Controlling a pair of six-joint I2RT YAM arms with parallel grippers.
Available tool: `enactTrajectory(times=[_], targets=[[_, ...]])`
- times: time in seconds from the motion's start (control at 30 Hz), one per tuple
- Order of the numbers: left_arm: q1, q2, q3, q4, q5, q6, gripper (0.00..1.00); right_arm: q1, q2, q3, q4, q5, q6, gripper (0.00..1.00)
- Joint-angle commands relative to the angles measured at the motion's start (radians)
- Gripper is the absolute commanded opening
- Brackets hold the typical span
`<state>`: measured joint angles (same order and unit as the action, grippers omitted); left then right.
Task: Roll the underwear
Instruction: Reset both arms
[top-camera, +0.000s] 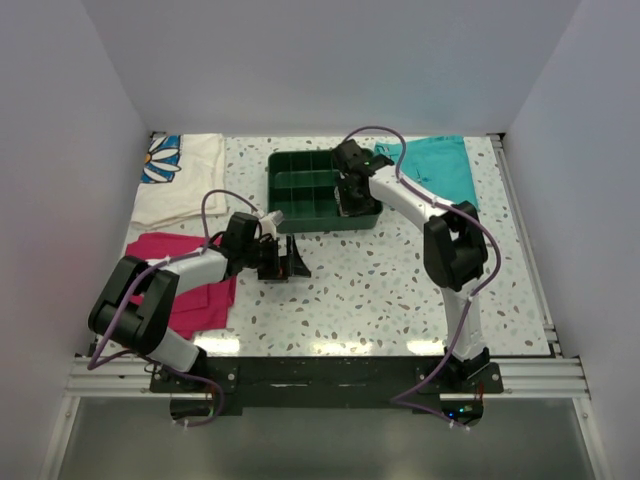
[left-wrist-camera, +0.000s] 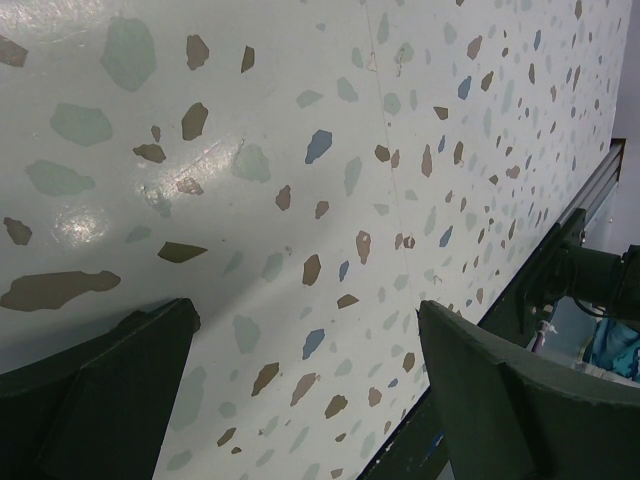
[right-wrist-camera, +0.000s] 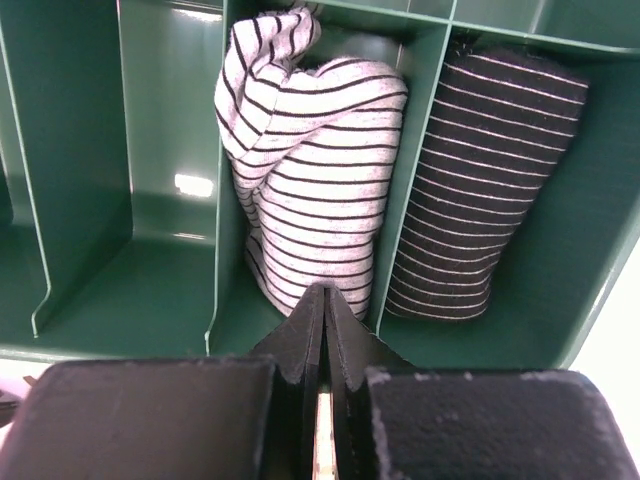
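Observation:
The underwear (right-wrist-camera: 315, 170) is a rolled bundle of pale grey-white cloth with thin dark stripes. It lies in a middle compartment of the green tray (right-wrist-camera: 170, 150); no reddish trim shows. My right gripper (right-wrist-camera: 322, 300) is shut and empty, its tips just in front of the roll's near end. In the top view it (top-camera: 352, 195) hangs over the right part of the tray (top-camera: 275, 190) and hides the roll. My left gripper (top-camera: 290, 262) is open and empty, low over bare speckled table; its fingers (left-wrist-camera: 110, 380) stand wide apart around the gap (left-wrist-camera: 305, 315).
A dark roll with thin light stripes (right-wrist-camera: 490, 180) fills the compartment right of the underwear. Teal shorts (top-camera: 440, 165) lie at the back right, a magenta cloth (top-camera: 195, 285) at the near left, a white flowered towel (top-camera: 180, 175) at the back left.

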<state>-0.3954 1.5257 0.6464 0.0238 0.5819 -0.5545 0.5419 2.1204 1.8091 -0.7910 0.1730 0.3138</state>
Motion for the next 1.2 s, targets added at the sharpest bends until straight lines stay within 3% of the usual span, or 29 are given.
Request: enactTrajectory(times=[0.0, 0.13, 0.33, 1.0, 1.17], targets=[[-0.008, -0.007, 0.013, -0.018, -0.014, 0.034, 1.0, -0.002, -0.014, -0.004, 0.006, -0.021, 0.013, 0.0], [-0.008, -0.009, 0.013, -0.018, -0.016, 0.034, 1.0, -0.003, -0.071, -0.024, 0.065, -0.004, 0.011, 0.02], [-0.008, -0.01, 0.016, -0.019, -0.017, 0.036, 1.0, -0.002, -0.062, 0.075, 0.055, 0.02, 0.001, 0.03], [-0.01, -0.019, 0.013, -0.022, -0.03, 0.038, 1.0, -0.02, 0.167, 0.231, 0.153, -0.041, -0.021, 0.05], [-0.008, -0.018, 0.012, -0.021, -0.03, 0.039, 1.0, -0.02, 0.159, 0.19, 0.197, -0.073, -0.028, 0.05]])
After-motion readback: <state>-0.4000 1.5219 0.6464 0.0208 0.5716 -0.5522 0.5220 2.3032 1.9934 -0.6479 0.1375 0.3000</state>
